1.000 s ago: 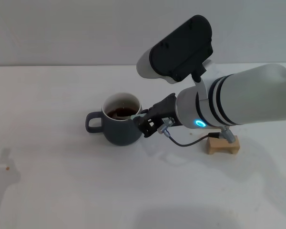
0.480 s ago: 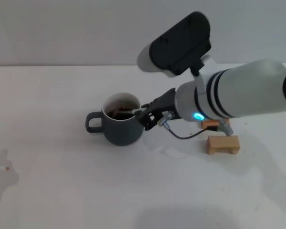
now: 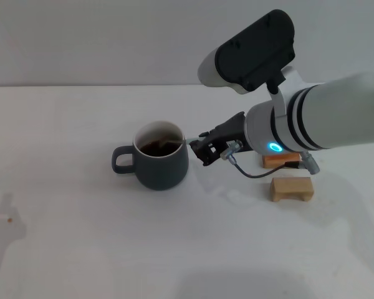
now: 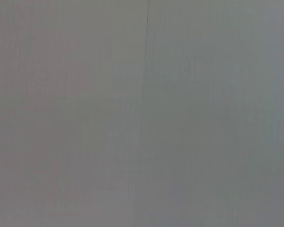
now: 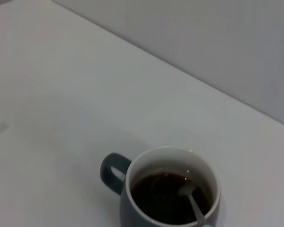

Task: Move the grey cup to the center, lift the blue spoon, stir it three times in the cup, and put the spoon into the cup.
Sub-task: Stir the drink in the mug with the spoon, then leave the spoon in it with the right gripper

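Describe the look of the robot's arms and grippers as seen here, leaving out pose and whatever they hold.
Only the right arm shows well: a thick white cylindrical forearm with black bands, a glowing blue ring light, and a black-faced white housing on top. The right gripper is black, with a silver connector and a thin dark cable looping beneath. Of the left arm, only a dark sliver shows at the head view's edge.

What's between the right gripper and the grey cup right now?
Only the blue spoon: in the head view it runs from the right gripper over the grey cup rim; the right wrist view shows its bowl in the dark liquid.
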You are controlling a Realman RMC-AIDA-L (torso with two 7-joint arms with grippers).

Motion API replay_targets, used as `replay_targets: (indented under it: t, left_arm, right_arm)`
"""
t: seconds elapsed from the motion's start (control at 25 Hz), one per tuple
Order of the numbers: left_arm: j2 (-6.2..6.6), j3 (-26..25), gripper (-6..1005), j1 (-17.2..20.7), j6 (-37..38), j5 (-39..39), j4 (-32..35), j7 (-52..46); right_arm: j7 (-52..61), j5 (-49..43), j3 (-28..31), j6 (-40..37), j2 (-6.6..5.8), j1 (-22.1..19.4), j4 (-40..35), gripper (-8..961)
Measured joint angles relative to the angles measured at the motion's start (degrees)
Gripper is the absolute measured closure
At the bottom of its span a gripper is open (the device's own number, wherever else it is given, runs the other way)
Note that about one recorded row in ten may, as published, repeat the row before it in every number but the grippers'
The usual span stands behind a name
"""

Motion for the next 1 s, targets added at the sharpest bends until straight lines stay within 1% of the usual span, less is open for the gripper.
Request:
replay_targets:
  t: [0.28, 0.44, 0.56, 0.68, 0.88, 1.0]
  left_arm:
    - [-0.01, 0.0, 1001, -0.41, -0.17, 0.0, -0.19, 0.0]
    - [-0.07, 0.0, 1001, -0.64, -0.22, 0.0, -0.28, 0.0]
    - [-0.09, 0.0, 1001, -0.68, -0.23, 0.0, -0.32, 0.0]
    - [-0.09, -0.05, 1001, -0.68, -0.23, 0.0, -0.32, 0.0]
    - [-0.09, -0.49, 1001, -0.68, -0.23, 0.0, -0.22, 0.0]
    - [-0.09, -0.59, 1000, -0.68, -0.24, 0.0, -0.14, 0.0]
  right_arm:
    - [0.14, 0.09, -0.17, 3.88, 0.15, -1.34, 3.99, 793]
    - [0.19, 0.62, -0.38, 3.99, 0.14, -1.26, 4.21, 794]
    - [0.17, 1.67, -0.58, 3.44, 0.18, -0.57, 3.57, 794]
    - [0.07, 3.24, -0.85, 2.63, 0.2, 1.29, 2.01, 794]
    - [0.03, 3.62, -1.26, 1.2, 0.21, 3.01, 0.09, 795]
    - [-0.03, 3.64, -1.34, 0.46, 0.21, 3.36, -0.53, 796]
